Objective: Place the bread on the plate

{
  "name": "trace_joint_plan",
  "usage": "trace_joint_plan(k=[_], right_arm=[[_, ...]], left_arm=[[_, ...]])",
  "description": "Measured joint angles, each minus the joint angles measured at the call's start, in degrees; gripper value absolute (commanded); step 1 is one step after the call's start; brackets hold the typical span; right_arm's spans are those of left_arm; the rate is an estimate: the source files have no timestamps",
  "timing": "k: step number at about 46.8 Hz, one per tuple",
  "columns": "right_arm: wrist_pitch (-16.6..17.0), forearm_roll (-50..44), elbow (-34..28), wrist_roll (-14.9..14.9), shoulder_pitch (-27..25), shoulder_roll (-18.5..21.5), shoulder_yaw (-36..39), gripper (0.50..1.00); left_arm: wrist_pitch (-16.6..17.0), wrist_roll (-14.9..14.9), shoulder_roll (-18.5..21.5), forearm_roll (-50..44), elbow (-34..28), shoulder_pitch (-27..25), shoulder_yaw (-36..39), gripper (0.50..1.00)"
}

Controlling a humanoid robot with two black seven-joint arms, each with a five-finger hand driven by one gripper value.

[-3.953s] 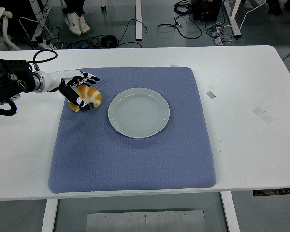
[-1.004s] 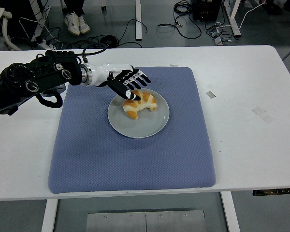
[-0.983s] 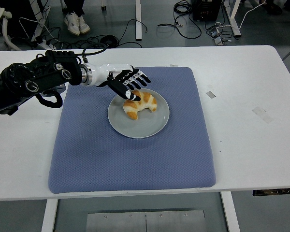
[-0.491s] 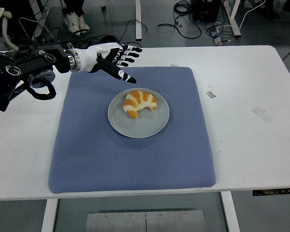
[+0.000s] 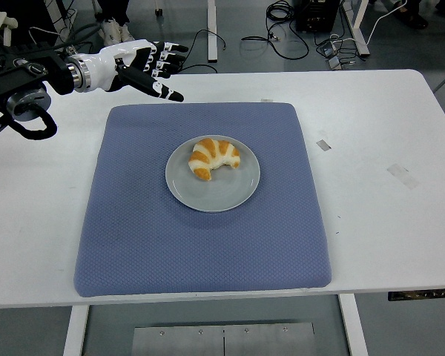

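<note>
A golden croissant-shaped bread (image 5: 213, 157) lies on the pale round plate (image 5: 230, 194), in its upper half. The plate sits in the middle of a blue mat (image 5: 208, 245). My left hand (image 5: 150, 68) is open with fingers spread and empty. It hovers above the table's far left, past the mat's back left corner, well clear of the plate. The right arm is out of view.
The white table (image 5: 386, 222) has small tape marks at the right (image 5: 403, 175). Cables (image 5: 208, 44) and table legs show on the floor beyond the far edge, and a person's shoes at the top left.
The left hand carried the bread from the mat's left side onto the plate, let it go, then drew back up and to the left, away from the plate.
</note>
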Motion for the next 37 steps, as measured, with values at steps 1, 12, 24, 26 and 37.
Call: trace_joint_plan(k=[1,12,24,26,37], right_arm=[[0.0,0.0,0.0,0.0,0.0,0.0,0.0,1.0],[0.0,0.0,0.0,0.01,0.01,0.0,0.0,1.0],[0.0,0.0,0.0,0.0,0.0,0.0,0.0,1.0],[0.0,0.0,0.0,0.0,0.0,0.0,0.0,1.0],[0.0,0.0,0.0,0.0,0.0,0.0,0.0,1.0]], left_arm=[[-0.25,0.0,0.09,0.0,0.0,0.0,-0.05,0.969],[-0.81,0.0,0.87,0.01,0.1,0.0,-1.71,0.969],[-1.02,0.0,1.44,0.01,0.11,-0.5,-3.83,0.969],[-1.03,0.0,1.77,0.01,0.11,-0.77,-3.9,0.969],[-1.02,0.0,2.13,0.01,0.11,-1.3,-4.65,0.969]])
